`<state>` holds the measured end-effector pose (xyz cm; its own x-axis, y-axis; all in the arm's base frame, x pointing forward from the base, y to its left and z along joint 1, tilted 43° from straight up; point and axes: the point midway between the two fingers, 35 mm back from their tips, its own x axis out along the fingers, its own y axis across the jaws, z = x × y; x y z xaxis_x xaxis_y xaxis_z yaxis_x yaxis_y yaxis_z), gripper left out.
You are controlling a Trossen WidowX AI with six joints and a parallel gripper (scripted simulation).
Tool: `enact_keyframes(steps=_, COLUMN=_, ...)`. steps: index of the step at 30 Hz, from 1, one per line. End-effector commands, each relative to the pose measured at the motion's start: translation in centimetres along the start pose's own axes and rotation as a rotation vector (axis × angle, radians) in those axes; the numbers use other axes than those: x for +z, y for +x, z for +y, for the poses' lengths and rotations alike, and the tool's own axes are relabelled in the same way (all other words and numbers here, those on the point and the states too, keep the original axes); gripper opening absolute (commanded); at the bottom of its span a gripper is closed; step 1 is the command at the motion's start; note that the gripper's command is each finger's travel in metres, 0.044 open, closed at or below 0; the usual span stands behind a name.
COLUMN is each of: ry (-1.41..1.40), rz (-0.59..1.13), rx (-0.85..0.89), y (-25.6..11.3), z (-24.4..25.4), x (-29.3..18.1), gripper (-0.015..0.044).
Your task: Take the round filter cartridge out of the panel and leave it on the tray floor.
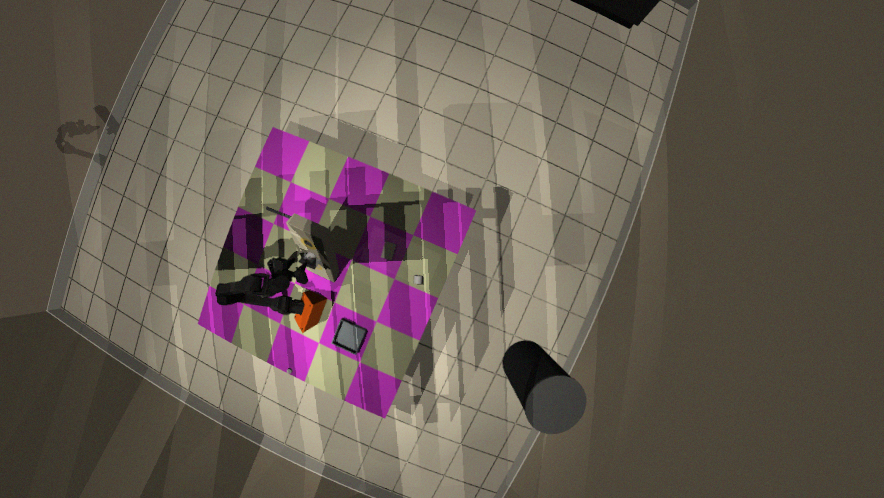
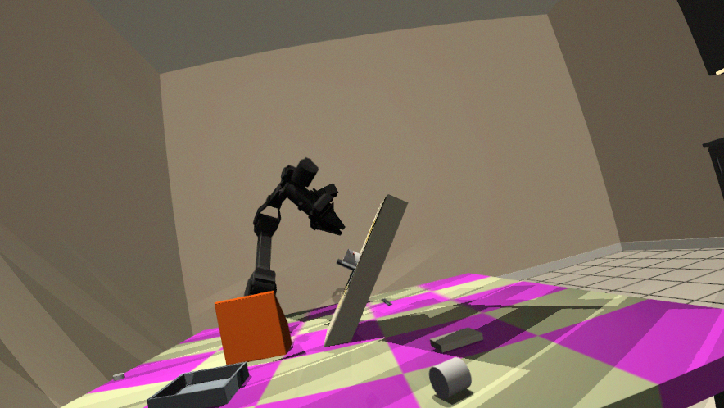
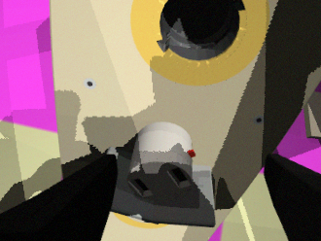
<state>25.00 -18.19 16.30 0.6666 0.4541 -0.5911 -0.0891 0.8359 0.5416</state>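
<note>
The service panel (image 1: 298, 227) (image 2: 372, 268) (image 3: 104, 58) leans back; its round bore (image 3: 199, 19), ringed in yellow, is dark and empty. The pale round filter cartridge (image 2: 350, 256) (image 3: 162, 141) is out of the bore, on the dark ledge (image 2: 345, 264) (image 3: 195, 211) that juts from the panel below it. Its face with two dark slots points outward, and a red mark shows on its side. My gripper (image 2: 342, 231) (image 3: 191, 163) is open, above and in front of the cartridge, with nothing between the fingertips. The grey tray (image 1: 339, 330) (image 2: 223, 394) is empty.
An orange block (image 1: 309, 313) (image 2: 246, 327) stands between the arm's base and the tray. A pale cylinder (image 1: 418, 279) (image 2: 458, 376), a grey block (image 1: 389, 250) (image 2: 458, 338) and a small cylinder (image 1: 288, 370) (image 2: 118, 376) lie on the chequered table.
</note>
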Motion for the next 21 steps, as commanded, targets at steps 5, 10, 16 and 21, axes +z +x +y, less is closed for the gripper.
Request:
enact_keyframes(steps=5, ry=0.23, rz=0.142, rx=0.034, y=1.8, z=1.2, x=-3.3, gripper=0.0305)
enact_keyframes(steps=10, ry=0.229, rz=0.142, rx=0.033, y=2.5, z=1.2, x=-3.4, gripper=0.0305)
enact_keyframes(steps=16, ry=0.229, rz=0.142, rx=0.032, y=3.5, z=1.2, x=-3.5, gripper=0.0305)
enact_keyframes(steps=21, ry=0.229, rz=0.142, rx=0.032, y=4.3, z=1.2, x=-3.6, gripper=0.0305)
